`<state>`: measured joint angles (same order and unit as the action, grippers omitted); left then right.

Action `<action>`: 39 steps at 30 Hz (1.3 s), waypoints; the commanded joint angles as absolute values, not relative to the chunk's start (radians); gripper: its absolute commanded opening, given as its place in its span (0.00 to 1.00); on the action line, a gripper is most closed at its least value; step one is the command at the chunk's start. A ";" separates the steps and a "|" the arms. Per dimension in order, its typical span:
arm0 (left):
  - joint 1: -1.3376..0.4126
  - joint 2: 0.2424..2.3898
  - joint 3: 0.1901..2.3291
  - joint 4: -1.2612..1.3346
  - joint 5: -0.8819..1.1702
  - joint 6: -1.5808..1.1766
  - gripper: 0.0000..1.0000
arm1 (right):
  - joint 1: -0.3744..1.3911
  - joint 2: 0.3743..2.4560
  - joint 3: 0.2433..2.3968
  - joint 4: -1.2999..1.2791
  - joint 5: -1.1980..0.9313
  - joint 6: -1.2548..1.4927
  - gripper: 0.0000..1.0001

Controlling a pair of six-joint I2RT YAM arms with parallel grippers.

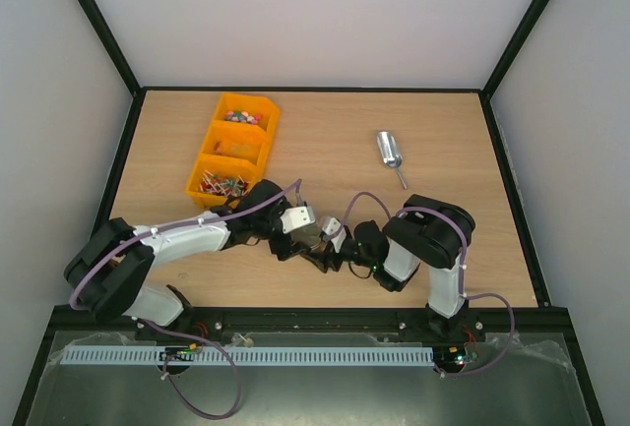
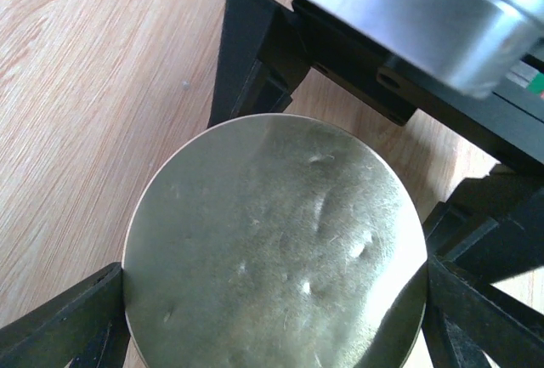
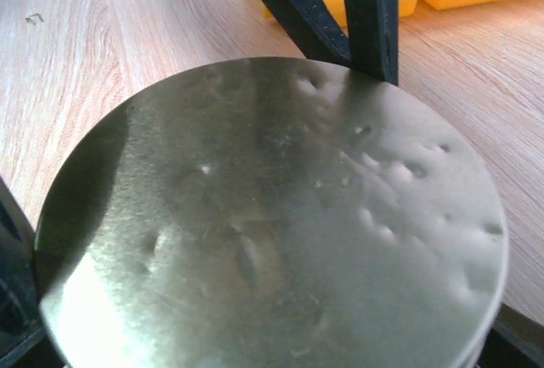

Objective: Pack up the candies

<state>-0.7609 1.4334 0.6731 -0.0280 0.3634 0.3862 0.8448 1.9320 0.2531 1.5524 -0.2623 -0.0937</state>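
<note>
Left gripper [image 2: 272, 281] clamped on round metal lid [image 2: 272, 232], mid-frame. Right gripper [image 3: 263, 321] flanks the same lid; whether it grips, can't tell. Candies [image 1: 239, 116] upper left in orange bin [image 1: 258, 152].

Bright candies [image 1: 239, 116] lie in the bin's [image 1: 254, 100] far compartment.

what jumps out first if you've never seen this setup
A dented round metal lid fills both wrist views, with the left gripper straddling it, one finger at each side. From above, the orange bin at the far left of the table stands out, with bright candies in its farthest compartment. A metal scoop lies alone to the right.
</note>
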 commanded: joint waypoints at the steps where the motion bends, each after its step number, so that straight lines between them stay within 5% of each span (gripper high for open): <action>1: -0.737 1.438 0.696 -0.106 0.451 0.579 0.65 | 0.857 1.935 0.231 1.580 -0.383 -0.140 0.44; 16: -0.673 1.533 0.809 -0.428 0.566 1.178 0.57 | 0.857 1.905 0.182 1.608 -0.549 -0.234 0.43; 18: -0.647 1.535 0.819 -0.392 0.566 1.127 0.60 | 0.857 1.905 0.191 1.604 -0.515 -0.217 0.43; 21: -0.621 1.517 0.831 -0.341 0.572 0.944 0.82 | 0.857 1.899 0.197 1.598 -0.452 -0.183 0.43; 25: -0.606 1.440 0.786 -0.281 0.604 0.693 0.97 | 0.857 1.891 0.209 1.574 -0.371 -0.164 0.43; 39: -0.764 1.368 0.674 -0.021 0.283 0.228 0.99 | 0.862 1.902 0.235 1.538 -0.211 -0.097 0.44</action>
